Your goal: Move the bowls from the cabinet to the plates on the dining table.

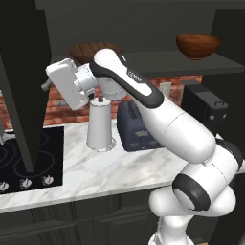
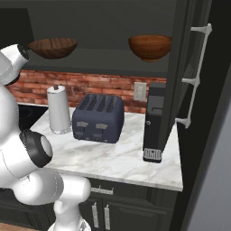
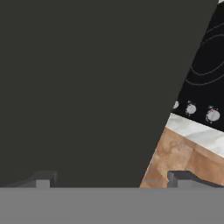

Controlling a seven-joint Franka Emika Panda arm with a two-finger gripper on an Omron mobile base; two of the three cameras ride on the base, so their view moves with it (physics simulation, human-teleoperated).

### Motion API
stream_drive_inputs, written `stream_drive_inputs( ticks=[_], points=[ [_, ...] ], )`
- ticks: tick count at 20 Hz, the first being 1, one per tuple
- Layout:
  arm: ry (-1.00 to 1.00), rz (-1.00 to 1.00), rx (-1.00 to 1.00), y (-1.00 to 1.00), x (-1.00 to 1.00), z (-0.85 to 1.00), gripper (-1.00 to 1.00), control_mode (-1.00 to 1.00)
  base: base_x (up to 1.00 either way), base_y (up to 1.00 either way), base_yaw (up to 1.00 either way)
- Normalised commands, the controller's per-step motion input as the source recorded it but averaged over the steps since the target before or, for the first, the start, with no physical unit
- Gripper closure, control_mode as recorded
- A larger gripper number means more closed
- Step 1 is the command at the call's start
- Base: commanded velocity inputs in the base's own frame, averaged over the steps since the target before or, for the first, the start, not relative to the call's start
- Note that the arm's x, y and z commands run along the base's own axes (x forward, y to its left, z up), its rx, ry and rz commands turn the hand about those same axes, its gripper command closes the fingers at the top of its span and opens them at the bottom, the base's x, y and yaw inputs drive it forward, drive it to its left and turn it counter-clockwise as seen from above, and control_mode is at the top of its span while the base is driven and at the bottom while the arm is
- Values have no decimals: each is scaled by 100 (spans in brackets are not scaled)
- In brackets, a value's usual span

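Two reddish-brown wooden bowls stand on the shelf of the open dark cabinet [image 2: 103,67]. One bowl [image 1: 198,45] [image 2: 150,47] is at the right. The other bowl [image 1: 88,51] [image 2: 53,47] is at the left, partly behind my arm in the left base view. My white hand [image 1: 64,88] hangs below and left of that bowl, pointing at the open left cabinet door [image 1: 26,95]. In the hand view my gripper [image 3: 111,181] is open and holds nothing, close to that dark door panel [image 3: 87,87]. The plates and the dining table are out of view.
On the marble counter [image 1: 119,172] under the shelf stand a white paper towel roll [image 1: 100,127], a dark blue toaster [image 2: 98,118] and a black appliance [image 2: 153,122]. A black stove [image 1: 28,162] with knobs lies left. The right cabinet door [image 2: 180,90] with its silver handle [image 2: 196,76] stands open.
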Motion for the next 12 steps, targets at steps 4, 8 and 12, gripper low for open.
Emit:
stream_drive_inputs(
  ticks=[4,8,12],
  points=[
    [-8,3,-21,3,-23,0,-100,-100,0,0,0],
    [-12,0,-30,-14,-35,0,-100,-100,0,0,0],
    [-14,0,-35,-27,-32,0,-100,-100,0,0,0]
  ],
)
